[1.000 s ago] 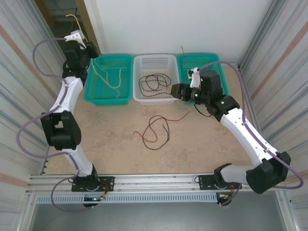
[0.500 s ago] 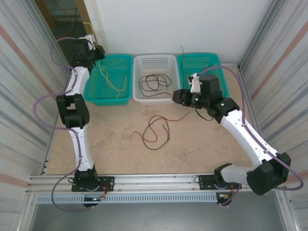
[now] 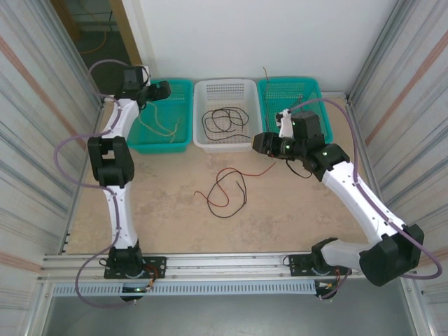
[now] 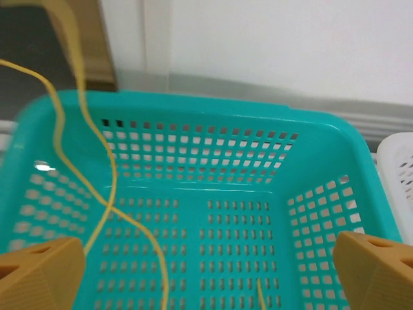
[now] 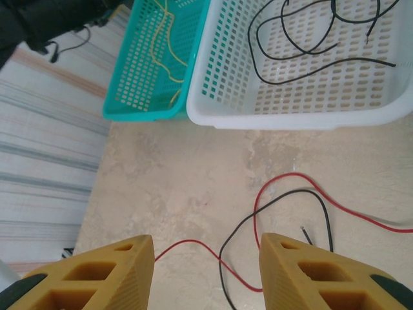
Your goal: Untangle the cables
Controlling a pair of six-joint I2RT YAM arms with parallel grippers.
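While the tangled red cable (image 5: 256,213) and black cable (image 5: 222,252) are laid on the table (image 5: 181,174) directly under the half-open, empty right gripper (image 5: 206,248), the wide-spread left gripper (image 4: 206,265) is judged farther.

**Open near, walled far**

The table (image 3: 161,210) lies bare to the left and near side of the red and black cables (image 5: 295,175). The left teal basket (image 3: 157,145), white basket (image 3: 224,145) and right teal basket (image 3: 290,84) line the far edge. The right arm (image 3: 353,192) spans the right side.
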